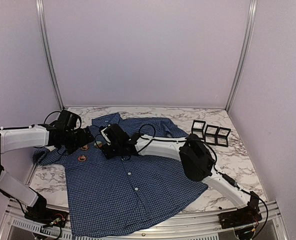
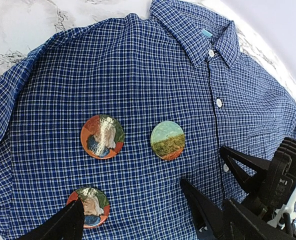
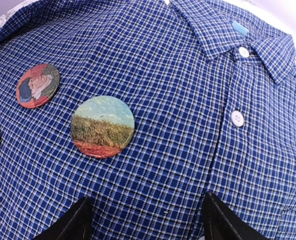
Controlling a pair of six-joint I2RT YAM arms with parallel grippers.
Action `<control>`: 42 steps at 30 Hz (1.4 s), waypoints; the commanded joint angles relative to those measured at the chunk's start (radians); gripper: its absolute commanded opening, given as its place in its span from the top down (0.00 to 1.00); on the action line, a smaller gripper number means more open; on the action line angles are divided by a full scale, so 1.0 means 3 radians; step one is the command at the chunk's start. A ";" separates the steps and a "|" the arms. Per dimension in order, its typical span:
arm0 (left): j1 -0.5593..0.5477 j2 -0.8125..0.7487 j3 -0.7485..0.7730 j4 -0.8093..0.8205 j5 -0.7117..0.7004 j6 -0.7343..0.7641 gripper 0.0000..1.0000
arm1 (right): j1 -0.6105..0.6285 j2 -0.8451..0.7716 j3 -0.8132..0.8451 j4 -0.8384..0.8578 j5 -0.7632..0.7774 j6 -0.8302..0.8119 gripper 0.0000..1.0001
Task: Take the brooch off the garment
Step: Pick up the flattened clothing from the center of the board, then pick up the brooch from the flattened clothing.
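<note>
The garment [image 1: 133,185], a dark blue checked shirt, lies flat on the marble table. Three round brooches are pinned on its chest: a landscape one [image 2: 167,140] [image 3: 102,126], a portrait one [image 2: 102,136] [image 3: 38,85] and a second portrait one [image 2: 90,206], partly behind my left finger. My left gripper [image 2: 133,212] [image 1: 88,136] hovers open over the cloth below the brooches, holding nothing. My right gripper [image 3: 145,222] [image 1: 106,145] stands open just short of the landscape brooch, with only cloth between its fingers. Its black fingers [image 2: 243,167] show beside the shirt's button placket.
Three small black open boxes [image 1: 210,132] stand at the back right of the table [image 1: 233,160]. The shirt's collar [image 2: 208,35] points toward the back wall. The two grippers are close together over the shirt's upper left part.
</note>
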 commanded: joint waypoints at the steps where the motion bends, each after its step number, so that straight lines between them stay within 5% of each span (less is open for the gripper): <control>1: -0.0004 0.0049 0.0093 -0.0059 0.0022 0.0054 0.01 | 0.0041 0.0152 0.0007 -0.0238 0.0087 -0.0016 0.32; 15: -0.0004 0.0092 0.0079 -0.0013 0.0072 0.0022 0.01 | -0.0031 -0.0135 -0.0283 -0.0089 -0.0420 0.0261 0.99; 32: -0.0007 0.0099 0.0020 0.0167 0.0366 -0.0076 0.03 | -0.0132 -0.0851 -0.0811 0.0454 -0.0984 0.0546 1.00; 42: -0.0014 0.0075 -0.0008 0.0299 0.0557 -0.0177 0.31 | -0.0108 -0.1175 -0.1282 0.0793 -0.1250 0.0634 1.00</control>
